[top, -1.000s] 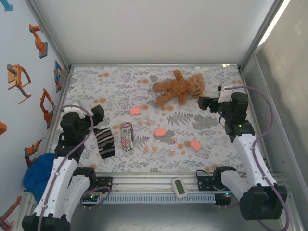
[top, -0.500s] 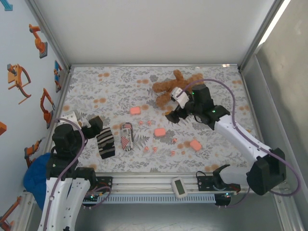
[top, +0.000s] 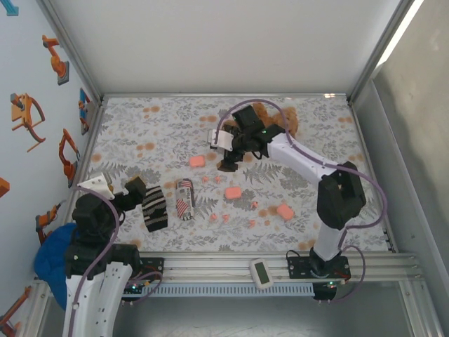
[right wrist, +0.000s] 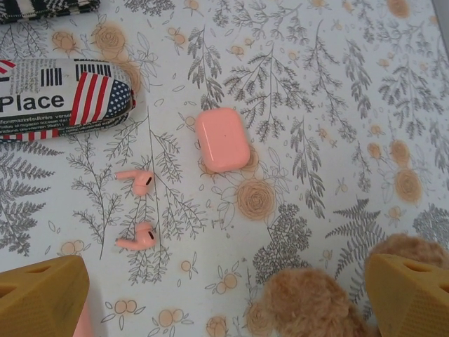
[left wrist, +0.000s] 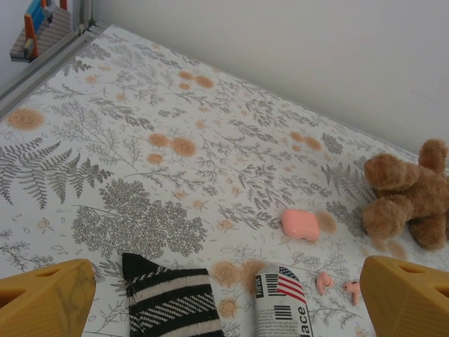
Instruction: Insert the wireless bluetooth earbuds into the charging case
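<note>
Right claw (top: 226, 162) has swung left over the floral table (top: 140, 126).

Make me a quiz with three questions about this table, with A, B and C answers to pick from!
1. Where do the two earbuds near the pink case lie?
A. On the flowery cloth, beside the case
B. Inside the case
C. On top of the teddy bear

2. How many pink charging cases are on the table in the top view?
A. Two
B. Three
C. Five

3. What is the right gripper doing?
A. Squeezing a case
B. Squeezing an earbud
C. Standing open, holding nothing

Answers:
1 A, because both earbuds lie loose on the cloth, apart from the closed case.
2 B, because three pink cases show, spread across the cloth.
3 C, because its yellow fingers stand wide apart with nothing gripped between them.
</note>
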Action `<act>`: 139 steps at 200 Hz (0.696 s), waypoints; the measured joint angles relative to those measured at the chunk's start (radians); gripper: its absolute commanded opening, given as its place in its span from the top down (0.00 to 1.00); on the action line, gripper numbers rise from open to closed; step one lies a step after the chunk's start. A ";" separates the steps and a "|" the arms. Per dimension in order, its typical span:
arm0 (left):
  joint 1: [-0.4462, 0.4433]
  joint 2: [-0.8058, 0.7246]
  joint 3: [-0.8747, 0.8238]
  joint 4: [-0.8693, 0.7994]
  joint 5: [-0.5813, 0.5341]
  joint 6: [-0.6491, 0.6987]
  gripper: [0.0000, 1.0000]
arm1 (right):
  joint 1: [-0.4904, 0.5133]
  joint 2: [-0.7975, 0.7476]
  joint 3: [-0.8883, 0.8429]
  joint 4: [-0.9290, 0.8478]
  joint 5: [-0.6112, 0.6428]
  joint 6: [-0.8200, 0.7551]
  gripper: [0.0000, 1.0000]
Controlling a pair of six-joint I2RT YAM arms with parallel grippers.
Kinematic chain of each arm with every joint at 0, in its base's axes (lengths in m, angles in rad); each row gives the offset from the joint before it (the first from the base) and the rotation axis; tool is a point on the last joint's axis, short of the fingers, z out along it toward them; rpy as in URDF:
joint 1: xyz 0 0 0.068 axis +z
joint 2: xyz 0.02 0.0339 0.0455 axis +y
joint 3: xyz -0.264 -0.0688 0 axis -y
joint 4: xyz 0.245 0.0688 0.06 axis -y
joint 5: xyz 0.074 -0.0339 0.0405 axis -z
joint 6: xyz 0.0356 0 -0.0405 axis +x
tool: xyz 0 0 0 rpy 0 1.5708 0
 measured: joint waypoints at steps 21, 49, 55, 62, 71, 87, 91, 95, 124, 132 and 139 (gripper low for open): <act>0.000 -0.033 -0.003 -0.003 -0.018 -0.003 0.04 | 0.005 0.084 0.064 -0.022 0.000 -0.027 0.04; 0.000 -0.041 -0.008 -0.009 -0.031 -0.007 0.04 | 0.010 0.196 0.152 -0.045 0.000 -0.046 0.07; 0.000 -0.041 -0.009 -0.010 -0.032 -0.007 0.04 | 0.011 0.220 0.171 -0.051 0.000 -0.050 0.09; 0.000 -0.041 -0.010 -0.011 -0.032 -0.008 0.04 | 0.011 0.245 0.193 -0.056 0.000 -0.054 0.10; 0.000 -0.040 -0.011 -0.014 -0.032 -0.010 0.04 | 0.013 0.279 0.221 -0.064 0.001 -0.056 0.10; 0.000 -0.035 -0.012 -0.016 -0.031 -0.011 0.04 | 0.014 0.335 0.264 -0.074 0.001 -0.058 0.11; 0.000 -0.033 -0.012 -0.016 -0.031 -0.011 0.04 | 0.014 0.348 0.274 -0.077 0.001 -0.058 0.11; 0.000 -0.031 -0.012 -0.016 -0.031 -0.011 0.04 | 0.015 0.360 0.283 -0.078 0.000 -0.058 0.11; 0.000 -0.020 -0.012 -0.016 -0.031 -0.011 0.04 | 0.016 0.443 0.352 -0.094 0.000 -0.060 0.14; 0.000 -0.019 -0.012 -0.016 -0.031 -0.011 0.04 | 0.016 0.463 0.372 -0.095 -0.001 -0.060 0.16; 0.000 -0.018 -0.012 -0.016 -0.031 -0.011 0.04 | 0.017 0.481 0.391 -0.101 -0.002 -0.060 0.17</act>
